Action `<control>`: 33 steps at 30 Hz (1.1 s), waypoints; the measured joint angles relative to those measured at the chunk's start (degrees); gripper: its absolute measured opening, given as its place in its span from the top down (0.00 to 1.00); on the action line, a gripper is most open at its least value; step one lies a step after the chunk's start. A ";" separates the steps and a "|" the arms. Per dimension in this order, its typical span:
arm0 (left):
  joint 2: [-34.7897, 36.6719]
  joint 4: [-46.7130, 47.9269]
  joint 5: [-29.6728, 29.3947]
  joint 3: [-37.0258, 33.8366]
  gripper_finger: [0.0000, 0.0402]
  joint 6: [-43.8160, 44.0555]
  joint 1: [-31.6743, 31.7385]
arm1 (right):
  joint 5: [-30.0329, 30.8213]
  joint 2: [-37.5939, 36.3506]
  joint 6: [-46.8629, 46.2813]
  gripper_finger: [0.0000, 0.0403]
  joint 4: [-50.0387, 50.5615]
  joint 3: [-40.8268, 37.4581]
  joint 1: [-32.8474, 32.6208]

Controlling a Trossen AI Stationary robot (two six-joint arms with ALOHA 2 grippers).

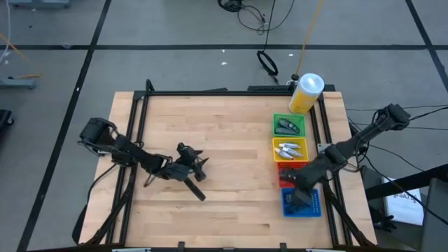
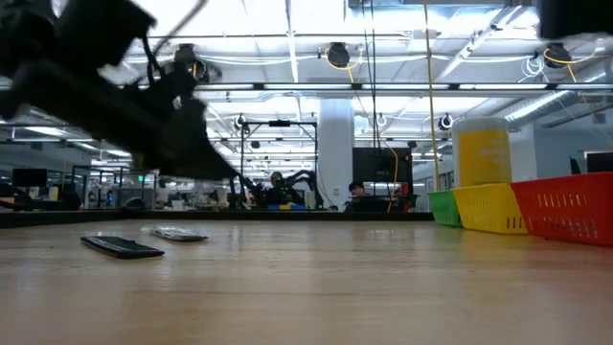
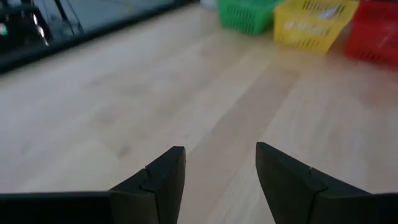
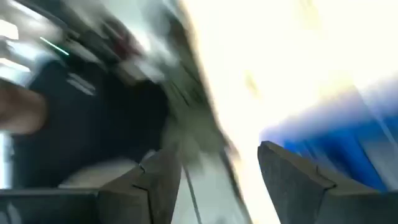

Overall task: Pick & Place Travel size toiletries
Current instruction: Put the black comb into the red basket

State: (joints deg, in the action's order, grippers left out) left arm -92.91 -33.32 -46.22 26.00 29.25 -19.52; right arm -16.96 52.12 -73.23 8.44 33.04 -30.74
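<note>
My left gripper (image 1: 199, 166) (image 3: 217, 152) hovers open over the left-middle of the table, nothing between its fingers. A dark oblong toiletry piece (image 1: 197, 190) (image 2: 122, 246) lies flat on the wood just nearer than it, and a small silver tube (image 2: 179, 233) lies beyond that piece. My right gripper (image 1: 297, 190) (image 4: 214, 152) is open above the blue tray (image 1: 313, 207), which has dark pieces in it. The green tray (image 1: 278, 119) holds dark pieces (image 1: 287, 127). The yellow tray (image 1: 277, 143) holds white-silver tubes (image 1: 289, 150).
Four trays stand in a row along the table's right side: green, yellow, red (image 1: 285, 172), blue. A big yellow white-capped bottle (image 1: 306, 93) stands at the far right corner. Bare wood lies between my left gripper and the trays. Black rails (image 1: 133, 133) run along the table's edges.
</note>
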 joint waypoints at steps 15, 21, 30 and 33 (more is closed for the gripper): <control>21.89 43.23 8.75 -0.05 0.53 14.06 -4.03 | 21.37 32.45 56.61 0.54 -50.35 0.63 16.85; 20.45 39.93 24.00 0.00 0.63 9.72 -2.48 | 19.77 50.37 56.77 0.49 -51.93 10.31 23.08; 6.53 25.26 33.24 0.07 0.98 5.73 4.15 | 16.88 59.60 62.28 0.47 -34.21 25.68 24.74; -0.51 6.21 36.59 0.16 0.97 1.02 6.27 | 16.88 57.45 62.33 0.47 -25.47 26.09 24.68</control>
State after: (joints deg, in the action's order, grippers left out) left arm -93.42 -27.11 -9.63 26.15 30.27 -13.25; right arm -0.08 109.57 -10.90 -17.04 59.13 -6.06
